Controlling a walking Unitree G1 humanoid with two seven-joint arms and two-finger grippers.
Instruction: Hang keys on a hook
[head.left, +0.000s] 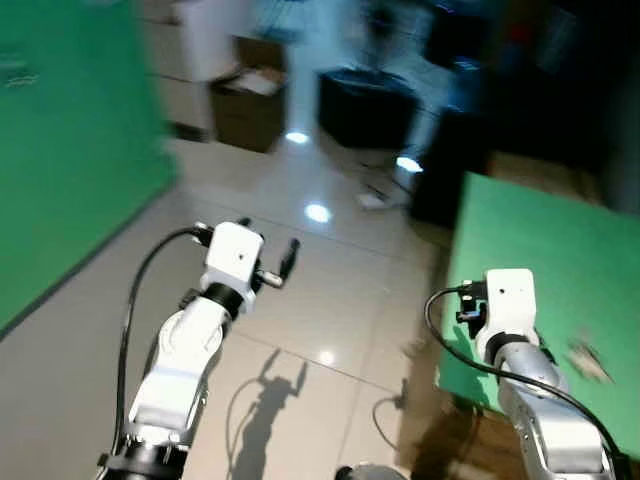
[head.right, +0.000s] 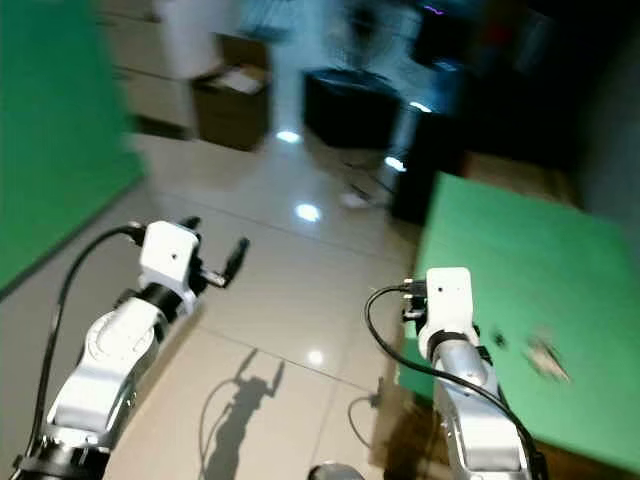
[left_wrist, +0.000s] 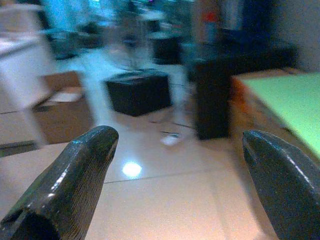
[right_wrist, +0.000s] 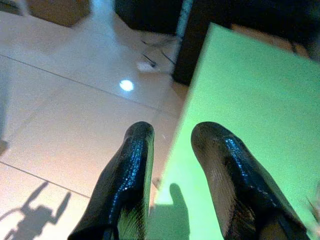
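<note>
A small, blurred greyish object that looks like the keys (head.left: 587, 360) lies on the green table top (head.left: 540, 260) at the right. My right gripper (right_wrist: 172, 132) hovers over the table's near left edge, its fingers a little apart with nothing between them. The right wrist block (head.left: 507, 298) stands just left of the keys. My left gripper (left_wrist: 180, 145) is raised over the tiled floor, well left of the table. It is wide open and empty, and its black fingers (head.left: 289, 256) point towards the far room.
A green wall panel (head.left: 60, 150) runs along the left. Beyond the tiled floor (head.left: 330, 290) stand a cardboard box (head.left: 250, 100), a black box (head.left: 365, 105) and a dark cabinet (head.left: 450, 170) at the table's far end. Most views are blurred.
</note>
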